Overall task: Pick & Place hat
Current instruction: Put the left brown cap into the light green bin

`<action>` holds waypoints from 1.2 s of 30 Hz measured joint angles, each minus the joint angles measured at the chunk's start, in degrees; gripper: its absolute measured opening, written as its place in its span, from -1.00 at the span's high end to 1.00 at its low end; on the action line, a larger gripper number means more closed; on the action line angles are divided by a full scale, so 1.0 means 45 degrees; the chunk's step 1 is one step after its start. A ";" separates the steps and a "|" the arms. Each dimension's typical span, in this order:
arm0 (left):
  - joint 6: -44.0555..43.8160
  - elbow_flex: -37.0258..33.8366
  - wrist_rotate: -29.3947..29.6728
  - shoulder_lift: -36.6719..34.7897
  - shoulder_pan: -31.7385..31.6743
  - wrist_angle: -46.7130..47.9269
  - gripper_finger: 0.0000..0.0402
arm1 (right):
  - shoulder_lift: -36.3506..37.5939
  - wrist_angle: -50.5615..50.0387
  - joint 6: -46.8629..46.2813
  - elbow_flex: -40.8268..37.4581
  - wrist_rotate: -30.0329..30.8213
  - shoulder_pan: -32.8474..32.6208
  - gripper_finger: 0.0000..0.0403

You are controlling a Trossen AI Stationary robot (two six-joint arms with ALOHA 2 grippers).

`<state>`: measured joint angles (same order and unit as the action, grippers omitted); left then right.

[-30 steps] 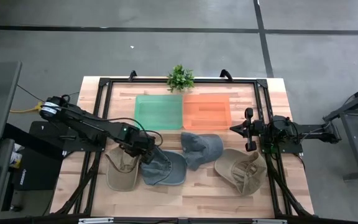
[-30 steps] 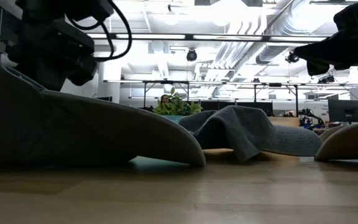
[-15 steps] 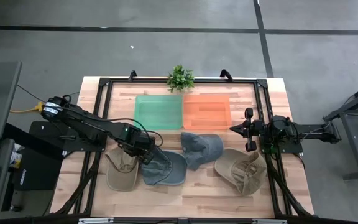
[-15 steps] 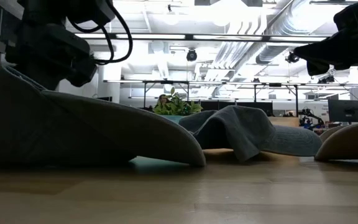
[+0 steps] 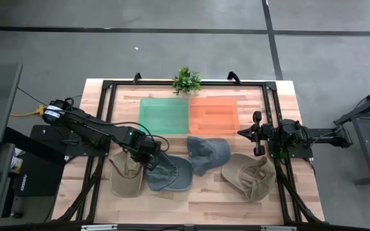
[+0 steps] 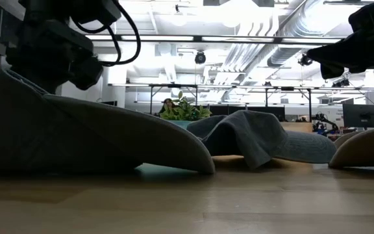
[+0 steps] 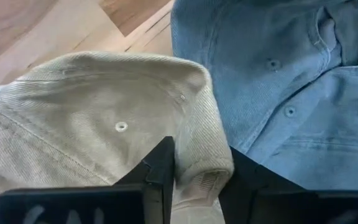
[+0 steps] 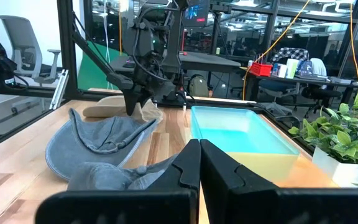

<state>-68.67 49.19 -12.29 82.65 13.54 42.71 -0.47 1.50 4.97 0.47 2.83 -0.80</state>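
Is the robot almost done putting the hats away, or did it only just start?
Only just started. Nothing is put away: the green tray and orange tray hold no hats, and all four hats lie on the table. Right now the left gripper pinches the edge of the tan hat, beside the blue hat. The right gripper waits, shut, at the table's right side. Lifting and placing come next.

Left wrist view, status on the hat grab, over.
Left gripper jaws closing on tan hat edge. Blue hat lies against it. Right gripper shut, waiting at the table's right side.
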 joint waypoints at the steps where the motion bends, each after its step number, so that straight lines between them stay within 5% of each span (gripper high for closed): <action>1: 0.0003 0.0000 0.0051 0.0000 0.0000 0.0003 0.56 | 0.0000 0.0005 0.0000 -0.0001 -0.0001 0.0000 1.00; 13: 0.0210 0.0000 0.0807 -0.0005 0.0000 -0.0128 0.08 | 0.0000 0.0005 0.0000 0.0000 0.0000 0.0000 1.00; 36: -0.0371 -0.0283 0.1025 0.0575 -0.0010 0.0137 0.12 | 0.0000 0.0005 0.0000 0.0000 0.0000 0.0004 1.00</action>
<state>-70.34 47.91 -7.68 85.24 13.50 43.32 -0.47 1.52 4.97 0.47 2.83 -0.78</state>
